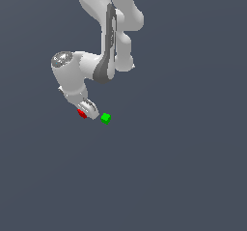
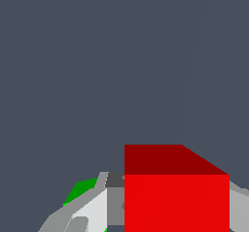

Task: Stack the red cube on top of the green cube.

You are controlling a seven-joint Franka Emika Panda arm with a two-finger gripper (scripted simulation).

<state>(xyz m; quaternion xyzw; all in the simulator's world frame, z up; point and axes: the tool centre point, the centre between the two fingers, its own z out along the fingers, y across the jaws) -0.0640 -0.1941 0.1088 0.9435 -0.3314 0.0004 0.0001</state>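
Looking over both feeds, I log this:

Arm: I see it reach down from the top of the exterior view, its upper links cut off by the frame edge.

Hand point(image 1: 87, 110): low over the grey ground, mostly hidden under the wrist in the exterior view. In the wrist view a grey finger point(image 2: 95, 209) sits against one side of the red cube and another grey part shows at the opposite side, both cut by the frame edge. I read the fingers as pinching the red cube, though the contact faces are hidden.

Red cube point(image 1: 81, 113): only a sliver shows in the exterior view, on the exterior view's left of the hand. In the wrist view it point(image 2: 176, 202) fills the lower part, cropped at the bottom. I cannot tell whether it rests on the ground.

Green cube point(image 1: 105, 118): on the ground just beside the hand, on the exterior view's right, apart from the red cube. In the wrist view only a corner point(image 2: 80, 190) peeks past the finger.
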